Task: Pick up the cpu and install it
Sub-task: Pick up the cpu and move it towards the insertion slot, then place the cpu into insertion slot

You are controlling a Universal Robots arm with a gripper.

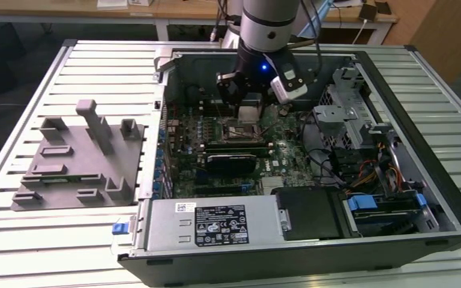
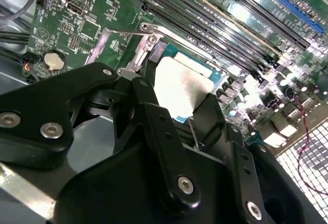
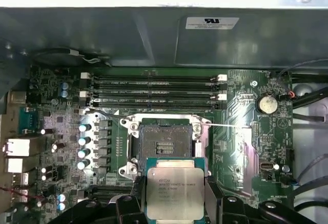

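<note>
The gripper (image 3: 175,206) is squeezed tight onto the cpu (image 3: 176,187) — one black finger (image 3: 214,198) on each side. The one cpu hangs over the green board (image 3: 241,147), just beside the one socket (image 3: 165,144), which lies open with its dark middle showing. Two thin metal levers (image 3: 228,125) stick out from the socket, one each way. Past it lie four long memory slots (image 3: 154,90) and one round battery (image 3: 267,102). In the exterior view the arm (image 1: 266,24) reaches down into the computer case (image 1: 295,264) — one gray block (image 1: 78,162) sits on the table (image 1: 22,240) at the exterior view's left.
</note>
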